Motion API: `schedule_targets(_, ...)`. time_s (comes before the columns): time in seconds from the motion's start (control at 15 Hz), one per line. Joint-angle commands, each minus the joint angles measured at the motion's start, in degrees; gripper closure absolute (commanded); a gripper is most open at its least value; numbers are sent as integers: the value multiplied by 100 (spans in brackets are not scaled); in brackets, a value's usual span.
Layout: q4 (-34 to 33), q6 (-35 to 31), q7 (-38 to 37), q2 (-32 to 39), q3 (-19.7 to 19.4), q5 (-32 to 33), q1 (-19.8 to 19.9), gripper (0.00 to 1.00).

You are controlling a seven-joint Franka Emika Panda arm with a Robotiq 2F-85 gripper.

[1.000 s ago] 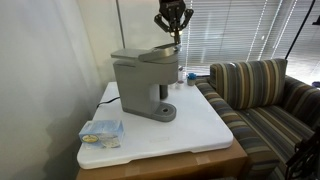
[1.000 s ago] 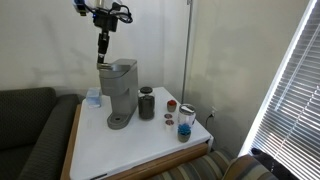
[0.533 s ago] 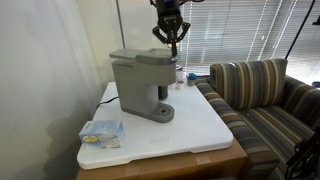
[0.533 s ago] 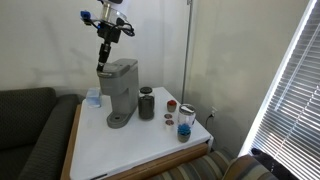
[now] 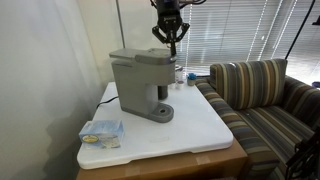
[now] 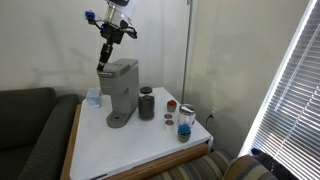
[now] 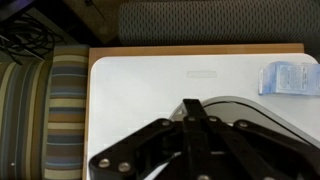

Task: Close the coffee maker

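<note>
The grey coffee maker (image 5: 140,80) stands on the white table, its top lid lying flat and down in both exterior views (image 6: 120,85). My gripper (image 5: 171,42) hangs just above the lid's far end, fingers pressed together and holding nothing; it also shows in an exterior view (image 6: 101,62) above the machine's top corner. In the wrist view the shut fingers (image 7: 193,108) point down over the grey lid (image 7: 250,108).
A blue-and-white packet (image 5: 101,132) lies at the table's front corner. A dark cylinder (image 6: 147,103), a small red-topped jar (image 6: 169,118) and a glass jar (image 6: 185,122) stand beside the machine. A striped sofa (image 5: 262,95) borders the table. Window blinds are behind.
The lid, slightly raised a second ago, now lies flat. My gripper has moved down a little with the lid and has stayed still over the last half second.
</note>
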State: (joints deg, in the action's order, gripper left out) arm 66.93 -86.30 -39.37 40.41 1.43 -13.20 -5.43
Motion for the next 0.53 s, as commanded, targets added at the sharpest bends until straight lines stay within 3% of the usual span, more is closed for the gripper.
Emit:
schedule_targets(0.0, 112, -232, 187, -7, -64, 48, -61, 100)
schedule_targets(0.47, 429, -285, 29, -607, -133, 283, -163, 100)
